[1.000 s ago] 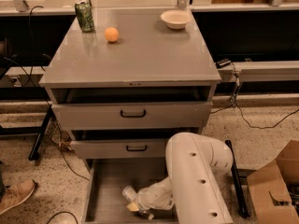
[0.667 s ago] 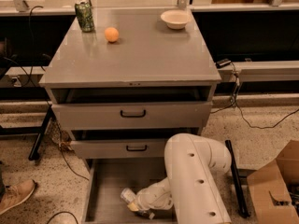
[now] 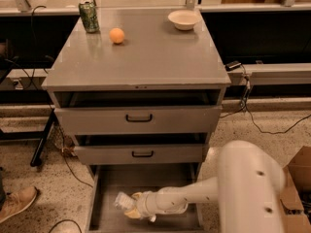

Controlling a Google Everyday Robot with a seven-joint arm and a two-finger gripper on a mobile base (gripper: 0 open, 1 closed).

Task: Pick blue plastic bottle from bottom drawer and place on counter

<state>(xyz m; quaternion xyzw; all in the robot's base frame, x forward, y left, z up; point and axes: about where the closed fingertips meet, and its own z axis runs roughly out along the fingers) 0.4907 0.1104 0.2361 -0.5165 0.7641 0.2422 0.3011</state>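
Note:
The blue plastic bottle is a small pale translucent bottle. It sits low in the open bottom drawer, left of its middle, tilted with its base to the upper left. My gripper reaches in from the right on a white arm and is shut around the bottle's lower end. The bottle's base shows beyond the gripper's fingers. The grey counter is the cabinet top above the drawers.
A green soda can, an orange ball and a white bowl stand at the back of the counter. Two shallower drawers stick out slightly above the bottom drawer. A cardboard box is at the right and a shoe at the left.
My arm's large white link has swung to the right. The gripper and bottle have shifted a little left and up in the drawer.

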